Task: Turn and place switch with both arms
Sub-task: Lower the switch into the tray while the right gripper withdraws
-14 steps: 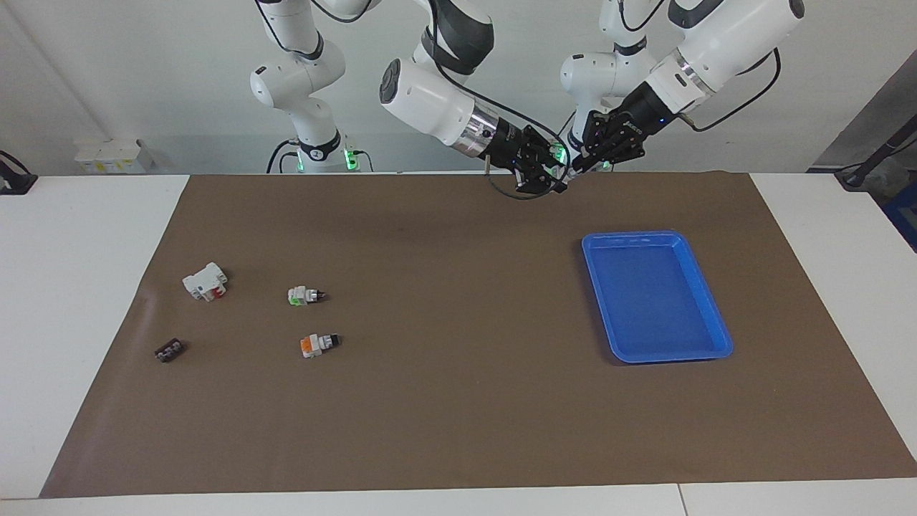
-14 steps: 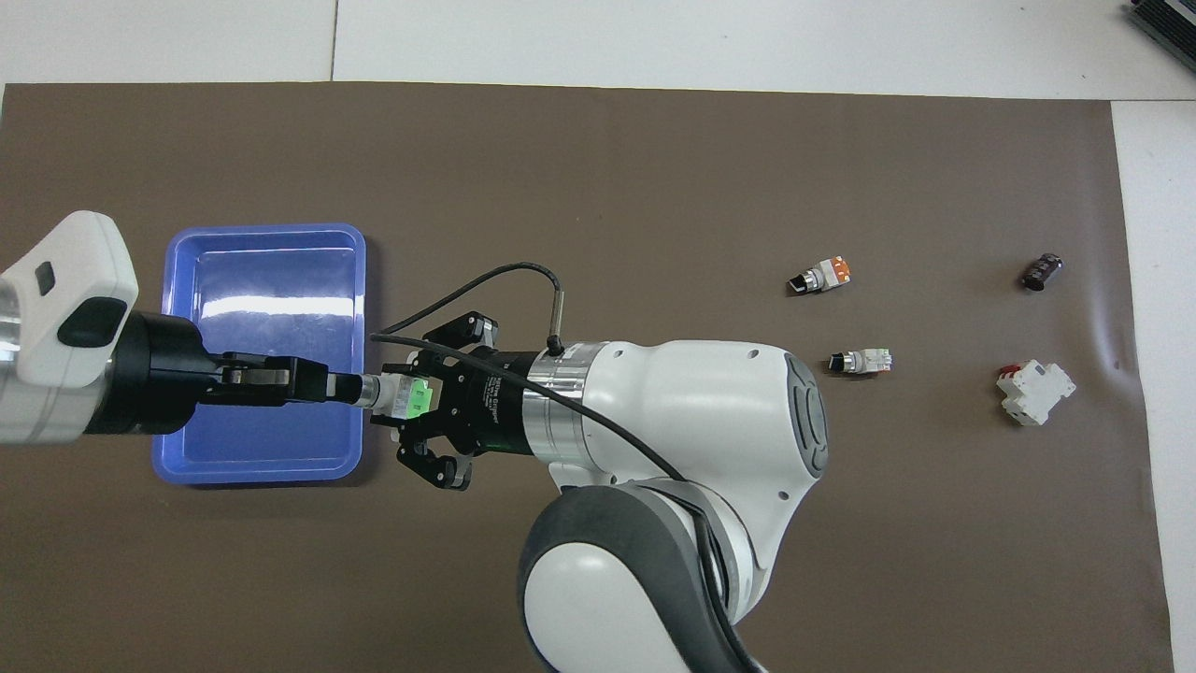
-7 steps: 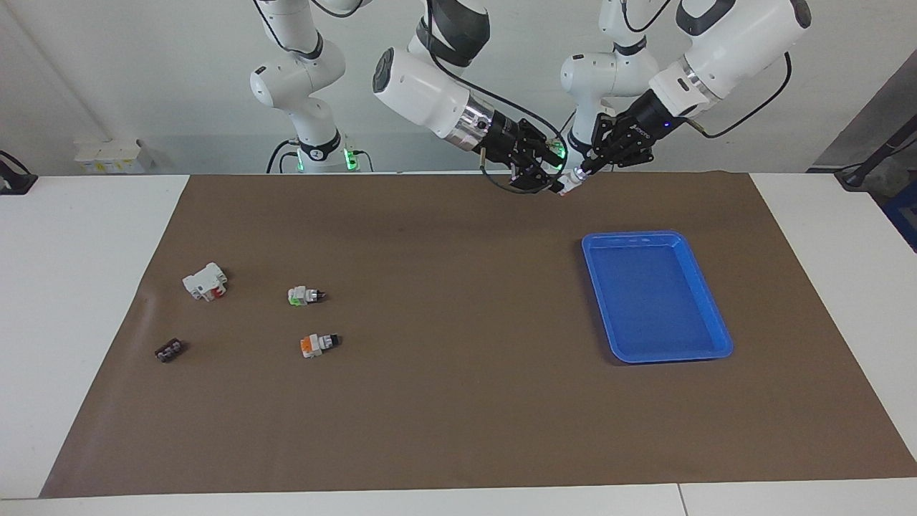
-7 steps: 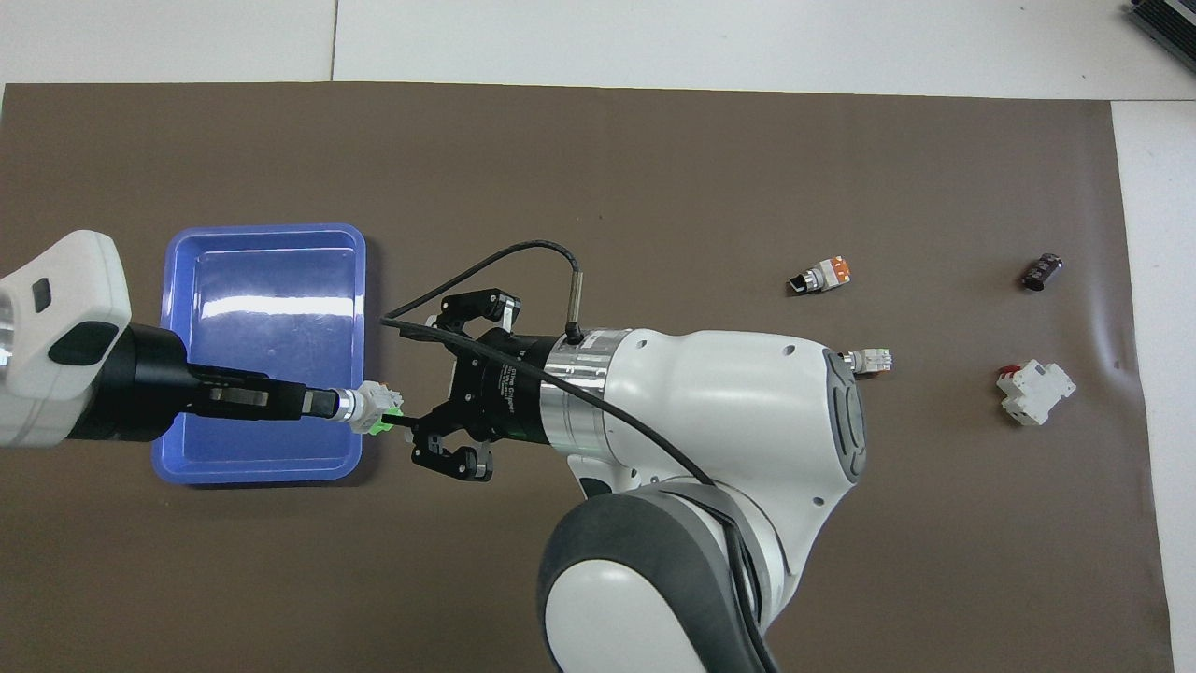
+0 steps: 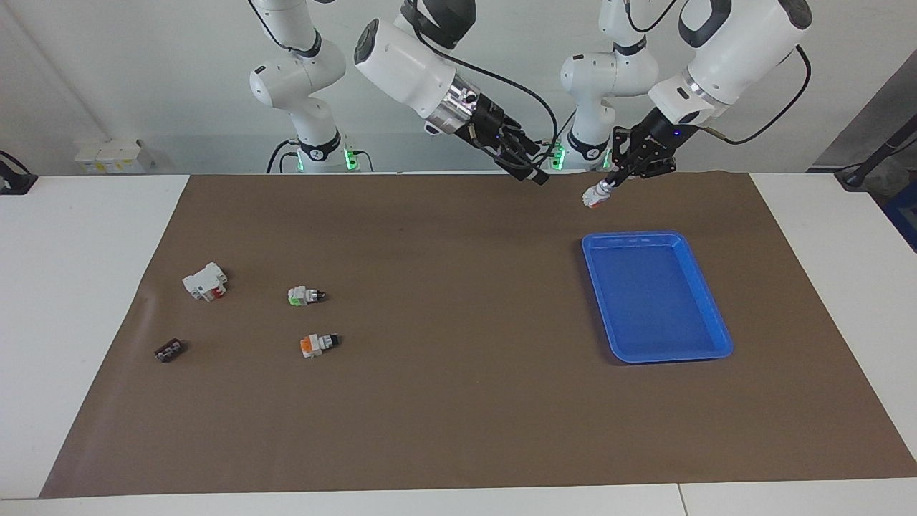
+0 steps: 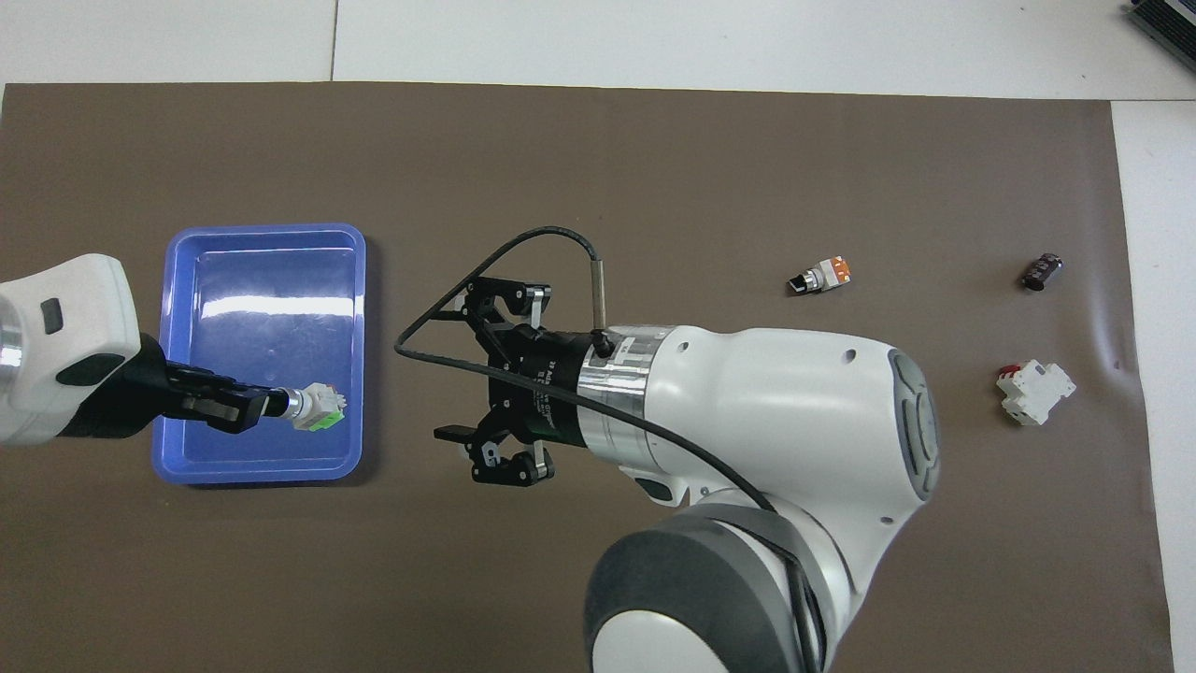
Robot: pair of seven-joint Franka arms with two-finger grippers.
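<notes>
Above the brown mat (image 5: 458, 401), left gripper (image 6: 266, 408) pinches switch (image 6: 318, 409); right gripper (image 6: 467, 374) spread.

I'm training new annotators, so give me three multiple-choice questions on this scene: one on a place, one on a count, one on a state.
1. The blue tray lies toward which end of the table?
A. the left arm's
B. the right arm's
C. the middle

2. How many loose parts lie on the brown mat?
A. two
B. four
C. six

3. The right gripper is:
A. open and empty
B. shut on a switch
C. shut on the tray's rim

Answers:
1 A, it lies on the side of the left arm's base.
2 B, a white-and-red block, a green-ended switch, an orange-ended switch and a small dark part.
3 A, its jaws stand apart with nothing between them; the left gripper has the held switch.
</notes>
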